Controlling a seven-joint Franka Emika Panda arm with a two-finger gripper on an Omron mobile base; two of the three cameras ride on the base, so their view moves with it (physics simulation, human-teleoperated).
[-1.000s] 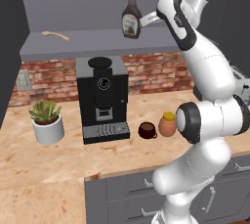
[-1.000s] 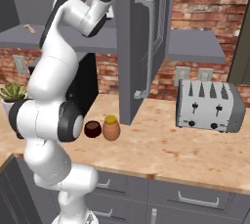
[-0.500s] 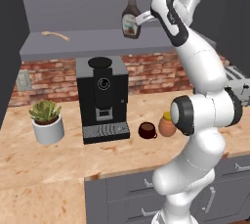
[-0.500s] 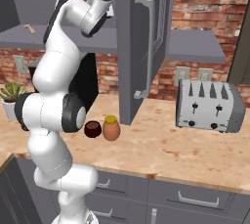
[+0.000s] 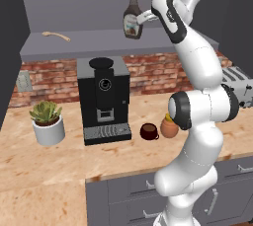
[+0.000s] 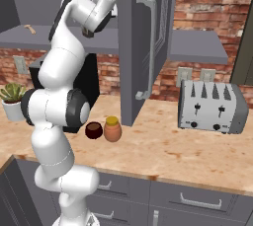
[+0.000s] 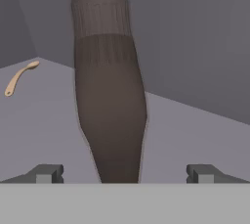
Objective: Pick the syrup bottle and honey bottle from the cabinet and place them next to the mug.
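Note:
The dark brown syrup bottle [image 5: 132,18] stands upright on the grey cabinet shelf [image 5: 74,48]. My gripper [image 5: 144,18] is at its right side, level with its body. In the hand view the syrup bottle [image 7: 110,96] rises between the two fingertips [image 7: 47,173], which stand wide apart with gaps on both sides; the gripper [image 7: 122,174] is open. The orange honey bottle [image 5: 169,127] with its yellow lid stands on the counter right beside the maroon mug [image 5: 148,131]. The honey bottle [image 6: 112,129] and the mug [image 6: 93,130] are also in the right base view.
A wooden spoon [image 5: 55,35] lies at the shelf's left end. The black coffee machine [image 5: 103,99] and a potted plant [image 5: 47,121] stand left of the mug. An open cabinet door [image 6: 143,47] hangs beside the arm, with a toaster [image 6: 212,106] to the right.
The hand has moved a little left along the shelf, closer around the syrup bottle. The bottle, mug and honey bottle have not moved.

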